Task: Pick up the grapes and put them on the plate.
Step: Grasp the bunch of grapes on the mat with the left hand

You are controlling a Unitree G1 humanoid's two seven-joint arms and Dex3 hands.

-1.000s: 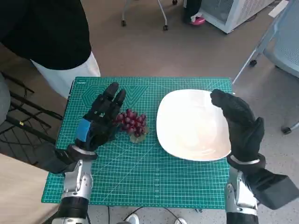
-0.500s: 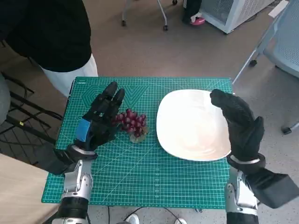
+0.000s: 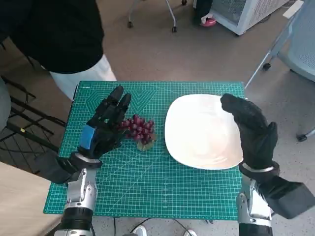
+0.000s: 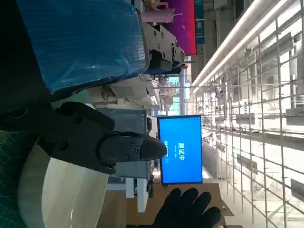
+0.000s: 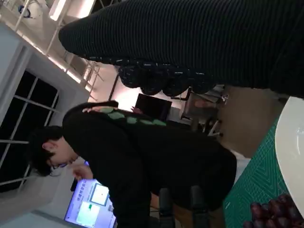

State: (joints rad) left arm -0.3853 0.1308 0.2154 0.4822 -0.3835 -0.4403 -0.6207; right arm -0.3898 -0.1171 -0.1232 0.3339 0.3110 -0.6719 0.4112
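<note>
Left hand (image 3: 104, 129) open beside grapes (image 3: 139, 130) — plate (image 3: 197, 142) near

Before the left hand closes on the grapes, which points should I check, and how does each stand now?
1. Grapes lie on the green mat, beside the plate: ok.
2. Left hand is next to the grapes with fingers apart, holding nothing: ok.
3. Whether the fingers already touch the bunch: cannot tell.
4. Plate is bare, with room for the grapes: ok.
5. Right hand sits over the plate's far-side rim, away from the grapes' path: ok.
6. Person stands close at the table's corner: not ok, watch it.
</note>
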